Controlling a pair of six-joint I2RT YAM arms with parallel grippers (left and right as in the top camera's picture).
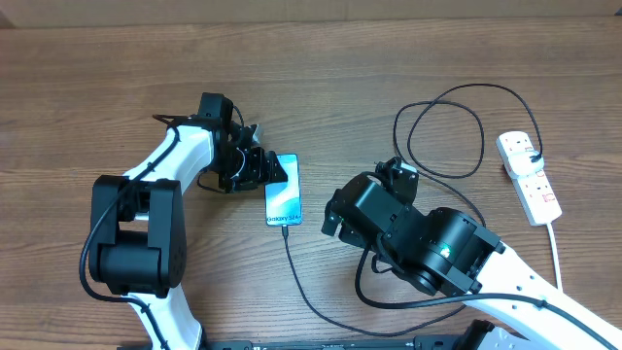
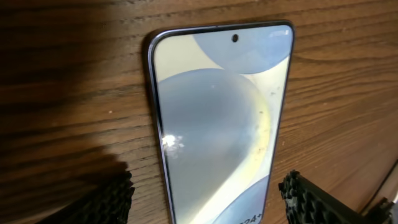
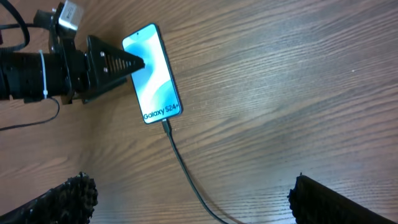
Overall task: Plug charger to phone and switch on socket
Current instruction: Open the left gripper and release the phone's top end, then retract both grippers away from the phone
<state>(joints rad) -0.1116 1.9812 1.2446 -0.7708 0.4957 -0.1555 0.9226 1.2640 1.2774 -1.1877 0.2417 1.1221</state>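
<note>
at mid-table the phone (image 1: 284, 190) lies flat, screen up and lit. the left gripper (image 1: 264, 170) is set over its top half, fingers (image 2: 112, 199) open and straddling it, a sliver of table (image 1: 97, 78) showing on each side, so not clamped as far as i can tell. the charger (image 3: 180, 162) tip looks seated in the phone's bottom edge and the cable trails off toward the right arm. the right gripper (image 3: 189, 186) hangs above that cable with its jaws spread wide, holding nothing.

step: plugging looks done, switching on not yet done. the socket (image 1: 530, 175) sits at the far right, well apart from both grippers.

next move, my read: the right arm swings over to the socket and presses one small switch with a fingertip. that needs a narrow, closed tip and a straight push down, or the strip may slide. the left gripper can back off the phone.

views: only the overhead shows the socket and the cable loop running to it, but the switch position is too small to read. the right wrist best shows the connector meeting the port and the "galaxy s24+" text. only the left wrist shows the gaps between the fingers and the phone's edges.
</note>
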